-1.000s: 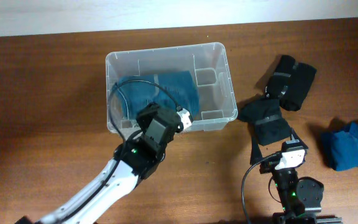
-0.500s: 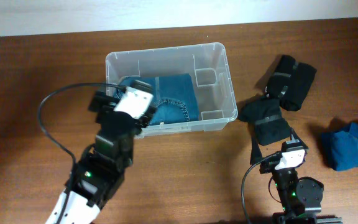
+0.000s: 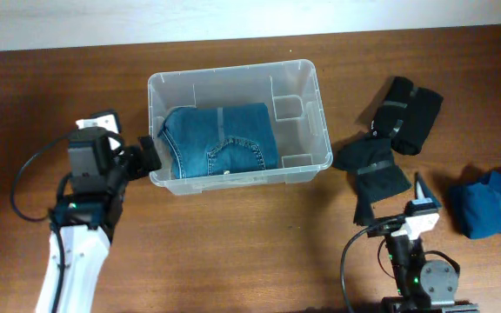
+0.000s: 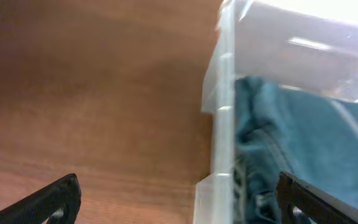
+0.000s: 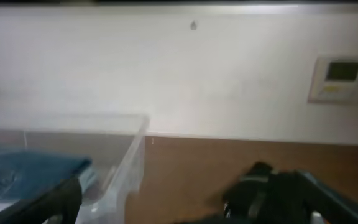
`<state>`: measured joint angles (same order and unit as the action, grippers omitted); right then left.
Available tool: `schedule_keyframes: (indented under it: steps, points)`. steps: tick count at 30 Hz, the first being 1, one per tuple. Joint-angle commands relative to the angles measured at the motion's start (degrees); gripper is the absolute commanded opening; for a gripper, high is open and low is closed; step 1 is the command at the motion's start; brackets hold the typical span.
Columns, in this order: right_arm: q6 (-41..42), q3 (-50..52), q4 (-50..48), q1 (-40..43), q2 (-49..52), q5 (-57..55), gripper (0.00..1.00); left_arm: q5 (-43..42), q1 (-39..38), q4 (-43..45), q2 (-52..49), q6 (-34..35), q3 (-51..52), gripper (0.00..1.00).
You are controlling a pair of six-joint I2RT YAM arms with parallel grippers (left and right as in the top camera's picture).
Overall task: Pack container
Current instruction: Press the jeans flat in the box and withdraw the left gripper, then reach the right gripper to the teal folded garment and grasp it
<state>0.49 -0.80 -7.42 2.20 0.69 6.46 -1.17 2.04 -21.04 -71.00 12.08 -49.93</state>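
Observation:
The container (image 3: 317, 92) is a clear plastic tub at the table's middle. A folded pair of blue jeans (image 3: 220, 143) lies flat inside it. My left gripper (image 3: 146, 155) is open and empty, just outside the tub's front left corner. In the left wrist view its fingers (image 4: 179, 202) spread either side of the tub wall (image 4: 221, 118), with the jeans (image 4: 309, 143) behind it. My right gripper (image 3: 418, 189) is open and empty at the front right, near a black garment (image 3: 388, 139). The right wrist view (image 5: 191, 205) shows the tub (image 5: 126, 165) to the left and the black garment (image 5: 272, 186) to the right.
A folded blue garment (image 3: 492, 203) lies at the far right of the table. The black garment stretches from the tub's right side toward the back right. A white wall with a thermostat (image 5: 340, 78) stands behind the table.
My left arm has swung out of the tub to the left, leaving the jeans lying flat inside. My right gripper has tilted slightly.

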Motion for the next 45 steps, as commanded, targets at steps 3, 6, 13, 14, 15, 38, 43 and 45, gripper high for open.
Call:
schedule_keyframes:
  steps: [3, 6, 13, 14, 15, 38, 43, 45]
  points:
    - [3.0, -11.3, 4.1, -0.2, 2.6, -9.5, 0.98, -5.7, 2.7, -0.5, -6.3, 1.6, -0.5, 0.99]
    - [3.0, -18.2, 10.7, -0.2, 8.2, -13.7, 0.98, -5.6, 2.7, -0.2, -8.6, 1.6, -0.5, 1.0]
    - [2.9, -44.5, 31.1, -0.2, 36.7, -17.3, 0.98, -5.5, 2.7, 0.6, -9.6, 1.6, -0.5, 0.99]
    - [2.2, -48.8, 34.3, -0.2, 41.0, -17.5, 0.98, -5.5, 2.7, 0.6, -9.6, 1.6, -0.5, 0.99]
    - [0.3, -51.9, 36.4, -0.2, 44.2, -17.5, 0.98, -5.4, 2.8, 0.6, -9.6, 1.5, -0.5, 0.99]
    - [4.5, -77.1, 62.4, 15.7, 69.8, -3.1, 0.98, -24.9, 15.1, 9.0, -8.9, -10.7, -1.7, 1.0]
    - [4.7, -77.1, 66.4, 17.5, 69.8, -1.9, 0.98, -21.9, 14.1, 7.8, -8.2, -17.8, -4.0, 0.99]
    - [4.7, -77.1, 67.1, 19.0, 69.7, -1.9, 0.98, -21.7, 14.3, 7.8, -8.2, -20.1, -4.6, 0.99]
